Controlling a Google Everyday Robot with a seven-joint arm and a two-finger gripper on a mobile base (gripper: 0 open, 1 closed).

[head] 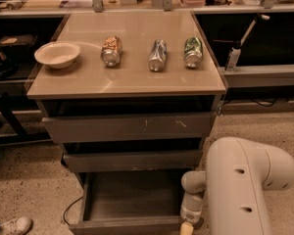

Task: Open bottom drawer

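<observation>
The bottom drawer of the grey cabinet is pulled out toward me, showing its flat grey tray; its narrow front lies at the lower edge of the view. My white arm fills the lower right. My gripper hangs at the drawer front's right end, mostly cut off by the frame edge. Above are the mid-sized drawer and the tall-fronted drawer with white scratch marks, each pulled slightly out.
On the cabinet top lie a white bowl and three cans on their sides. Benches and dark shelves stand behind and to both sides. A shoe and a cable are on the floor at lower left.
</observation>
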